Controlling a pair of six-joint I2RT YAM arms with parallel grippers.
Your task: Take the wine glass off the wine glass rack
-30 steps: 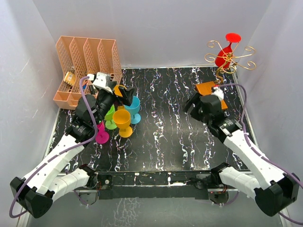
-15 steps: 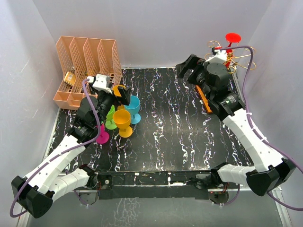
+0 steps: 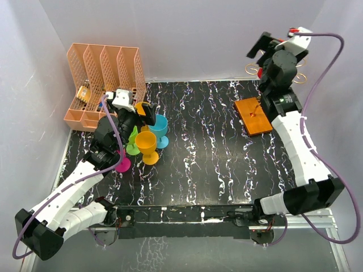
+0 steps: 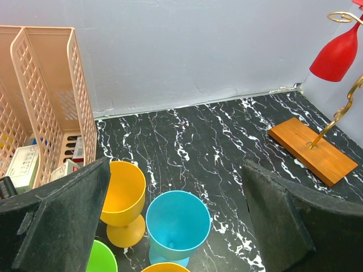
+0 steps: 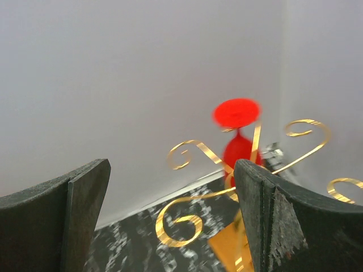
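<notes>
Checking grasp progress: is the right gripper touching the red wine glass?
Apart. Right wrist view shows the red wine glass hanging well beyond the right gripper, jaws open.

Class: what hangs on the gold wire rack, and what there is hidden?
One red wine glass hangs upside down from the wine glass rack, foot uppermost. The right arm covers much of it from above.

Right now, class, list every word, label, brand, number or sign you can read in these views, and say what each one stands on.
No text here can be read.
Small boxes in the peach file organizer: printed marks, too small and blurred to read.
Red wine glass, rack's wooden base, blue cup, yellow cup: no lettering visible.
</notes>
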